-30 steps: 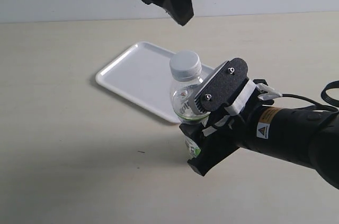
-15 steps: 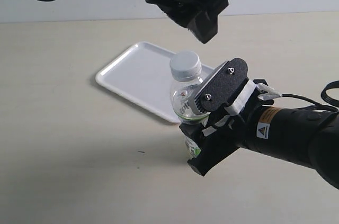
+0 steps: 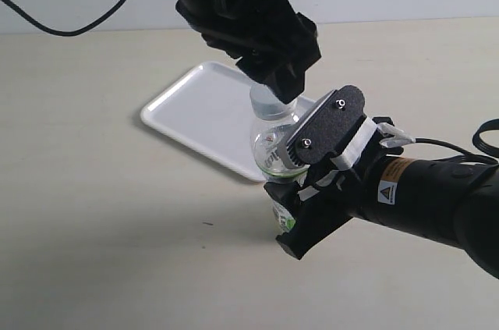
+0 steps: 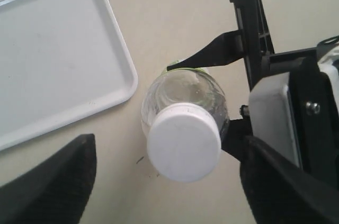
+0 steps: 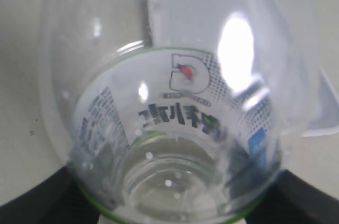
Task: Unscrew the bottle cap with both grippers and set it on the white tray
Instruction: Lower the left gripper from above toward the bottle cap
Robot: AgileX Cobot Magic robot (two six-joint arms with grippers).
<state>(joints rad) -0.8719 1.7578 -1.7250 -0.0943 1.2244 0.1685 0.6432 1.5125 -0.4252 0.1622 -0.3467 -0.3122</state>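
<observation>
The clear bottle [image 3: 267, 143] is held tilted above the table, my right gripper [image 3: 308, 178] shut on its labelled body with the flat black plate on top. In the right wrist view the bottle [image 5: 175, 128] fills the frame, its dark lettering showing. The white bottle cap [image 4: 184, 140] sits on the neck. My all-black left gripper [image 4: 164, 181] is open, with one finger [image 4: 47, 181] on each side of the cap and a gap to it. From the exterior view the left gripper [image 3: 274, 84] covers most of the cap. The white tray [image 3: 199, 111] lies flat behind the bottle.
The tray's near corner [image 4: 124, 83] lies close beside the bottle's shoulder. A black cable [image 3: 54, 26] hangs at the back left, and another black cable [image 3: 487, 139] loops at the right edge. The beige tabletop [image 3: 117, 252] spreads left and in front.
My left gripper has come down from the top of the exterior view to the bottle's cap, and now hides most of the cap. The right gripper and bottle have not moved.
</observation>
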